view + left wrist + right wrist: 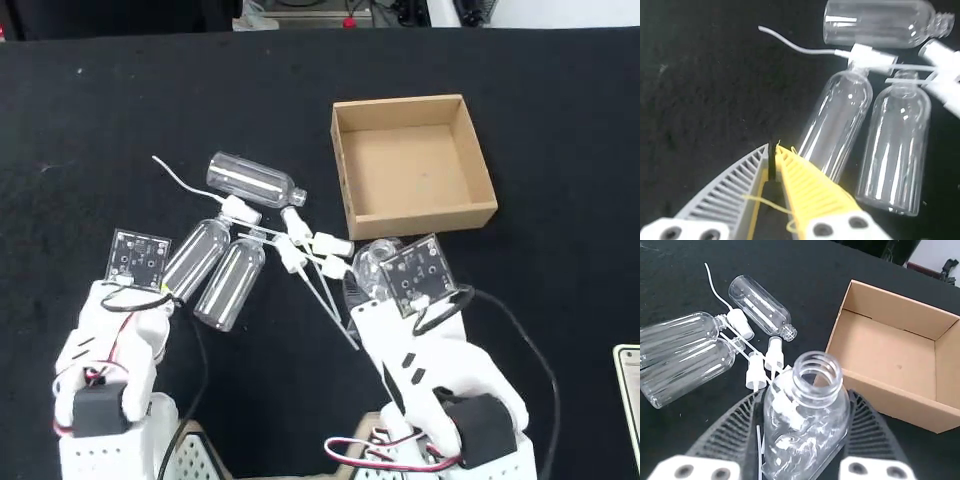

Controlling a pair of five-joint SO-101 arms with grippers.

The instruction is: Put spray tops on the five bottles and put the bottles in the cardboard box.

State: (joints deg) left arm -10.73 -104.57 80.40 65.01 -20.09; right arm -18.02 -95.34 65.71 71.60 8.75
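Right hand (805, 394) clamps an open-necked clear bottle (807, 430).

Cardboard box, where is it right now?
In the high view the cardboard box sits open toward the right, just beyond the right gripper, which holds a topless bottle.

Three clear bottles (252, 180) and loose spray tops (331, 243) lie on the black desk (100, 120) beside the cardboard box (400, 105); the right arm (430, 375) holds a fourth bottle (366, 262).
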